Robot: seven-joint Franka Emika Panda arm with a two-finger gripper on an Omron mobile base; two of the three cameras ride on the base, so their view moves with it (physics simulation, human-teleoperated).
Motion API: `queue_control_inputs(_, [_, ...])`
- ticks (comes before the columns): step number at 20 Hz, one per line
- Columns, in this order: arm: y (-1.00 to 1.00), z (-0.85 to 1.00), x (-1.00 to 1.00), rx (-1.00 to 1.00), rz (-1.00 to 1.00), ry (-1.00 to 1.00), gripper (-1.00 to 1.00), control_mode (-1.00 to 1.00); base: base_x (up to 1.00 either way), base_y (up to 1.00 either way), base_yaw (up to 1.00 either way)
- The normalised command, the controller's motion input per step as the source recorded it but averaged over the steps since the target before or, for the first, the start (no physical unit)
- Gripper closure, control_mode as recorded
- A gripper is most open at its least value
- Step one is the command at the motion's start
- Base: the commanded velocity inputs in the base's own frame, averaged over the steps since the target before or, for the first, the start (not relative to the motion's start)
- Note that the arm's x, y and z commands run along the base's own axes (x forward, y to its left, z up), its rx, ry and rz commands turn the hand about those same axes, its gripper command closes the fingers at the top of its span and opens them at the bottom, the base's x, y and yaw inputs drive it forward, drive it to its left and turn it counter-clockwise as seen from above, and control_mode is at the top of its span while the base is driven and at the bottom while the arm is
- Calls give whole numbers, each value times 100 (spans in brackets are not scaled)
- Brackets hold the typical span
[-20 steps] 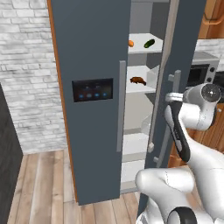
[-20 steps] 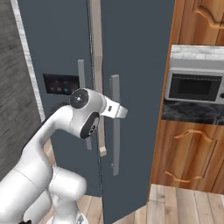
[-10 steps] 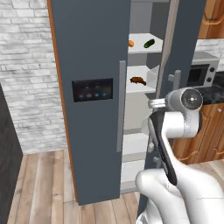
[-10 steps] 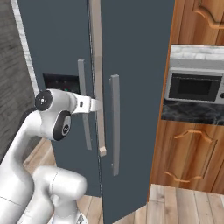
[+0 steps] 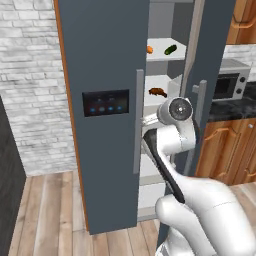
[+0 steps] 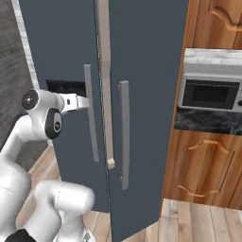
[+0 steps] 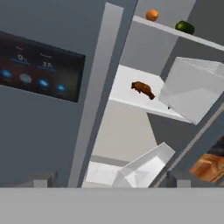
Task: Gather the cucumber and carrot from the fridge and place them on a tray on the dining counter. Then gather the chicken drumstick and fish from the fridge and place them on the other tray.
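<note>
Jaws spread wide, gripper [image 7: 111, 180] at the half-open fridge's left door handle, with carrot [image 7: 152, 15] and cucumber [image 7: 184, 27] at the top shelf's [image 7: 199, 38] front edge, probably lining up a grip.

Carrot [image 7: 152, 15], cucumber [image 7: 184, 27] on fridge shelf [image 7: 175, 31]

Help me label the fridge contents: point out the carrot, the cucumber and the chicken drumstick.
carrot [image 7: 152, 15]: hand view, middle of the orange body on the top shelf.
cucumber [image 7: 185, 27]: hand view, middle of the dark green body.
chicken drumstick [image 7: 142, 88]: hand view, thick brown part, shelf below.
</note>
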Motion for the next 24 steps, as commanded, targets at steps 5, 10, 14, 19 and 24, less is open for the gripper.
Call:
queue_control_inputs(5, [26,-20,77,-10,0,13,-100,-100,0,0,0])
queue_control_inputs(10, [-4,-15,29,-14,-2,3,-100,-100,0,0,0])
queue_control_inputs(14, [-23,-12,33,-10,-4,4,-100,-100,0,0,0])
queue_control_inputs(19, [-26,-5,36,-5,-1,0,-100,-100,0,0,0])
queue_control_inputs(24, [-9,-1,49,-3,0,1,-100,-100,0,0,0])
